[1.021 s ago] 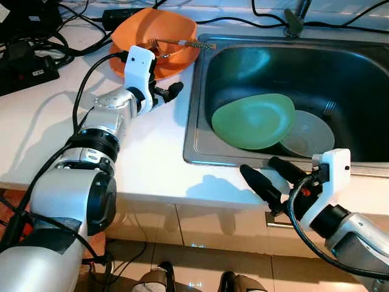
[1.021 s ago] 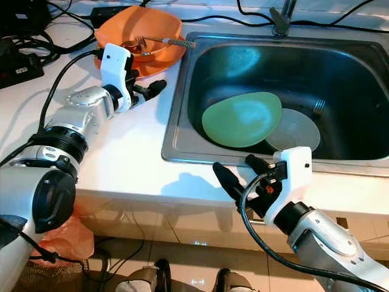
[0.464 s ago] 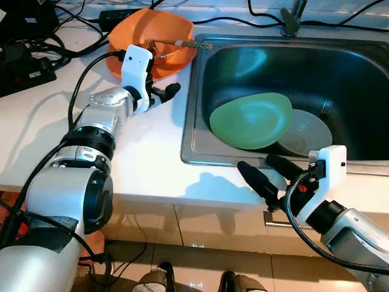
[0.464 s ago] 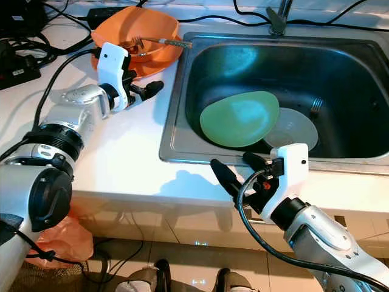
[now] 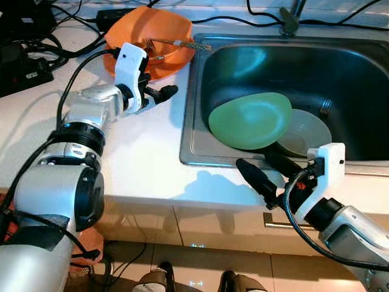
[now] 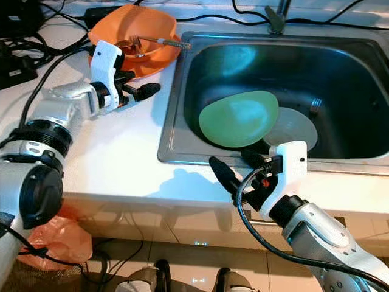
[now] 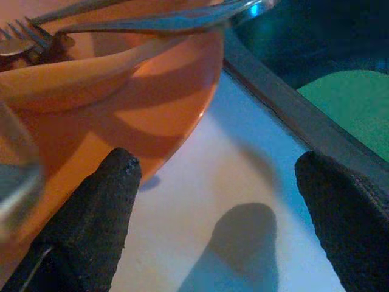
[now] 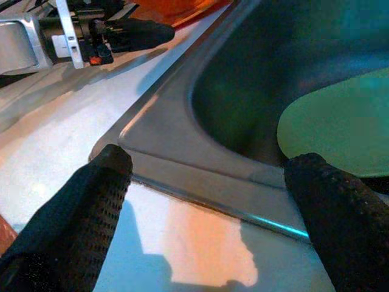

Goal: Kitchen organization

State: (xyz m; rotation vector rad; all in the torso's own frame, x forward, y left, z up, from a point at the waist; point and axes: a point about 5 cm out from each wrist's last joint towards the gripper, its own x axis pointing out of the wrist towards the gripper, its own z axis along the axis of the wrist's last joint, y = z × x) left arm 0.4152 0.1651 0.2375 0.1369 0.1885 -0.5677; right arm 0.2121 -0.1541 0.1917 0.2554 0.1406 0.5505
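Note:
An orange bowl (image 5: 149, 33) with a fork (image 5: 173, 42) and other cutlery in it stands on the white counter (image 5: 140, 152), left of the steel sink (image 5: 188, 121). My left gripper (image 5: 163, 91) hovers open just in front of the bowl, its fingers (image 7: 103, 207) spread beside the bowl's wall (image 7: 140, 103). In the sink a green plate (image 5: 249, 120) leans over a pale plate (image 5: 310, 134). My right gripper (image 5: 255, 163) hangs open over the counter just in front of the sink rim (image 8: 182, 164), holding nothing.
A tap (image 5: 287, 18) stands behind the sink and a fork (image 5: 325, 108) lies in the basin. Black cables and a power strip (image 5: 24, 70) crowd the counter's back left. An orange bag (image 6: 48, 243) sits on the floor below.
The view has shifted slightly. My left arm has swung a little to the left, keeping its open gripper in front of the bowl. The right gripper has hardly moved.

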